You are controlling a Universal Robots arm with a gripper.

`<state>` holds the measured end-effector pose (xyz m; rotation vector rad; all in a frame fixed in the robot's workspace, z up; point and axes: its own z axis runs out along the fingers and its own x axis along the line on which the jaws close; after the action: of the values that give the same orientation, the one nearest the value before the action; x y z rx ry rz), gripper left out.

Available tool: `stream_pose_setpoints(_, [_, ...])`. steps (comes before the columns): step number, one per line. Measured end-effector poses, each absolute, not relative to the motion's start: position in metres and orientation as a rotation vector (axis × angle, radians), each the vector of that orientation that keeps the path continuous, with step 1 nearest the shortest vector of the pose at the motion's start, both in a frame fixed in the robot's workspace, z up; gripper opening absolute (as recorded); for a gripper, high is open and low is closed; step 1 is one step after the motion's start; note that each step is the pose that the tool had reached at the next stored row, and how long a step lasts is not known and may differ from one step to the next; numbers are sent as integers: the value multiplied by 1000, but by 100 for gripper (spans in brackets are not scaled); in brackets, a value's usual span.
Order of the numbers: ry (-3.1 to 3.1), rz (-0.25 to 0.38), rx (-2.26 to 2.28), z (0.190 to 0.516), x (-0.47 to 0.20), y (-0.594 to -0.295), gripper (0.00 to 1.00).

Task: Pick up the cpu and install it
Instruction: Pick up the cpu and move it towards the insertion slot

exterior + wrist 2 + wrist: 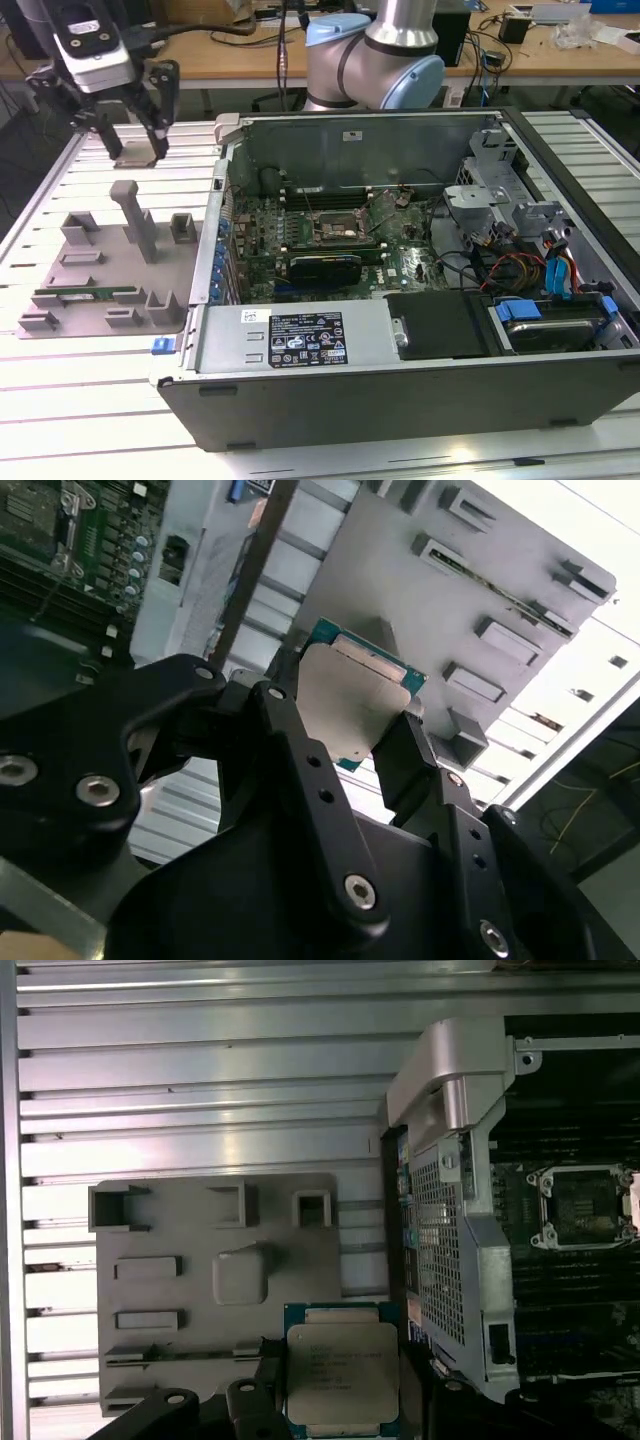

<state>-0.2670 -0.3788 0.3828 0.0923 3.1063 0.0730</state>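
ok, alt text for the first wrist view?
The gripper holds the cpu by its edges, silver top facing the camera. Behind it lie a grey fixture tray on the slatted table and the open computer case with its socket.

Bright, even room light; glare whitens the slatted table [90,400].

Nothing really readable here — black label [306,338] on the power supply [225,345] is just tiny print, and the cpu [342,1372] lid's etching is too faint.
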Motion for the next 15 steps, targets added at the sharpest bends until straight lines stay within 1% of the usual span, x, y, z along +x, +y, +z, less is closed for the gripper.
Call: stream_pose_setpoints(15, [3106, 73, 92, 383, -178, -379, 54])
